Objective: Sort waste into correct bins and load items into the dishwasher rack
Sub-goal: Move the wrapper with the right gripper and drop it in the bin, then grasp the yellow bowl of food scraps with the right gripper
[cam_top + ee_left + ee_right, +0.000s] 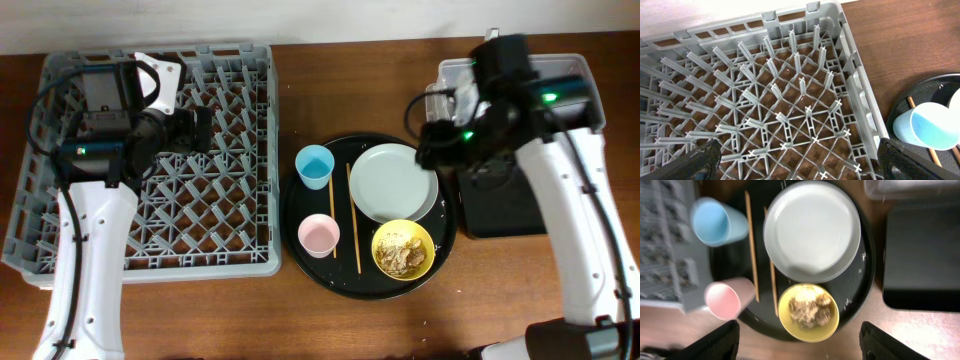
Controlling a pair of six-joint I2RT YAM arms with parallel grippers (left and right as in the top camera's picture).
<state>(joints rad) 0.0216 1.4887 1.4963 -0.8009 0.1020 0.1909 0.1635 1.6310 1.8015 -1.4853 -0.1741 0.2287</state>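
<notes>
Blur smears the right wrist view; soft, even light washes the pale grey plate (811, 230) at 12 o'clock.

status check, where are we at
left gripper open, empty, over dishwasher rack. right gripper open, empty, above round tray. plate, yellow bowl with scraps, blue cup, pink cup, chopsticks all on tray, none loaded. nothing in the way.

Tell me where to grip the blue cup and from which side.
Pinch the blue cup by its rim from straight above, one finger inside, one outside. It stands upright, mouth up, and the rack and a chopstick flank it closely, so a side approach looks cramped.
</notes>
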